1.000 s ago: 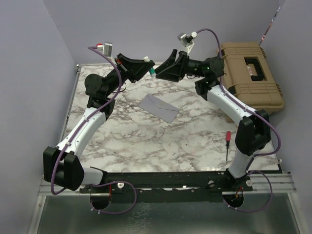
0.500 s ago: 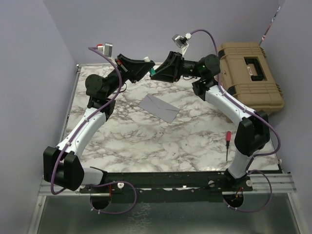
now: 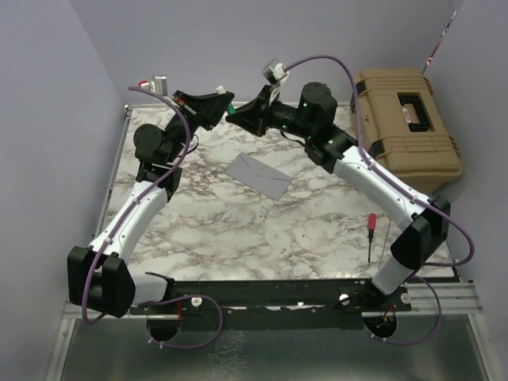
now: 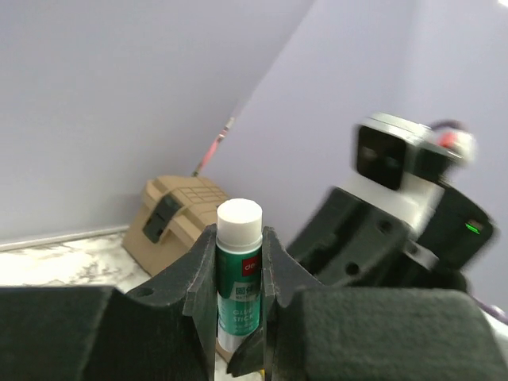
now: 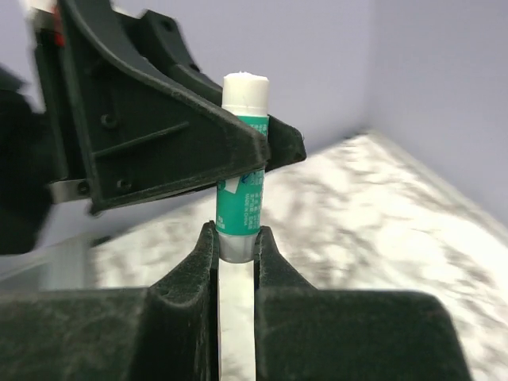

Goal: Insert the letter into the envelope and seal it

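Up at 12 o'clock, above the counter's far edge: left hand (image 3: 216,101) and right hand (image 3: 243,116) are nose to nose in mid-air, high over the envelope (image 3: 259,175).
Left arm: runs up the 9 o'clock side, elbow bent, forearm reaching toward 1 o'clock.
Left hand: clenched on the glue stick (image 4: 238,274). Its fingers (image 4: 200,270) squeeze the green body from both sides, and the white end pokes out past them.
Right arm: a long reach from the 5 o'clock corner up the 3 o'clock side, wrist turned to face 9 o'clock.
Right hand: clamped on that same glue stick. In its own wrist view the fingertips (image 5: 200,258) pinch the grey band at the stick's near end, and the left hand's fingers cross just above.
Envelope: flat on the counter (image 3: 238,230), about centre and a shade toward 12 o'clock, long side slanting from 10 to 4 o'clock, nothing touching it.
Tan toolbox (image 3: 409,119): at 2 o'clock, lid down.
Red-handled screwdriver (image 3: 370,228): at 4 o'clock, well apart from the envelope.
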Robot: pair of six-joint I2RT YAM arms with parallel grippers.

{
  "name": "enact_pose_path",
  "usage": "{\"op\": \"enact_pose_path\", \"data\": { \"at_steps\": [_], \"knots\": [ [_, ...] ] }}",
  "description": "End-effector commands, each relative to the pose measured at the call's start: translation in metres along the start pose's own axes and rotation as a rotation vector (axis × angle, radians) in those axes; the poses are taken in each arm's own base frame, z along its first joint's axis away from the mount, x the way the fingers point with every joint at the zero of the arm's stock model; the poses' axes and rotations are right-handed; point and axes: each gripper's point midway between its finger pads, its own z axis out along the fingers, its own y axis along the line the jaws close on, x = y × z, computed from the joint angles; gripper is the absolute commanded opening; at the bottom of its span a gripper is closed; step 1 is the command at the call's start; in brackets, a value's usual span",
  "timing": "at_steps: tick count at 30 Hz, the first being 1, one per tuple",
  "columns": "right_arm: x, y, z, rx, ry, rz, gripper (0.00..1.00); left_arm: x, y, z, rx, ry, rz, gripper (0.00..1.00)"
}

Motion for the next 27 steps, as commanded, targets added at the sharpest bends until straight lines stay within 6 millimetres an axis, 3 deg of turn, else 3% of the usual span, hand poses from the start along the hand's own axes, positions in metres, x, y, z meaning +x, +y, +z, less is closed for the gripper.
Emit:
{"op": "enact_pose_path", "data": {
  "at_steps": [1,4,7,11,13,17,20,27],
  "knots": [
    [0.048,-0.083,-0.011,0.645,0.189,-0.462,0.00,-0.003,-0.008,-0.004,-0.021,-0.034,0.012,0.00],
    [0.046,-0.103,-0.025,0.919,0.201,-0.601,0.00,-0.004,-0.003,-0.004,-0.051,-0.042,0.021,0.00],
    [0.038,-0.109,-0.036,1.065,0.176,-0.628,0.00,-0.005,0.002,-0.005,-0.079,-0.049,0.027,0.00],
    [0.029,-0.100,-0.032,1.023,0.136,-0.573,0.00,-0.006,0.006,-0.006,-0.097,-0.054,0.033,0.00],
    [0.037,-0.088,-0.020,0.908,0.161,-0.531,0.03,-0.006,0.006,-0.005,-0.095,-0.050,0.037,0.00],
    [0.052,-0.053,-0.005,0.634,0.200,-0.385,0.53,-0.002,0.009,-0.005,-0.105,-0.030,0.056,0.00],
    [0.044,-0.028,-0.007,0.447,0.150,-0.263,0.77,0.003,0.011,-0.005,-0.105,-0.004,0.066,0.00],
    [0.008,0.011,-0.038,0.150,0.007,-0.036,0.79,0.016,-0.018,0.002,0.057,0.135,0.087,0.00]
  ]
}}
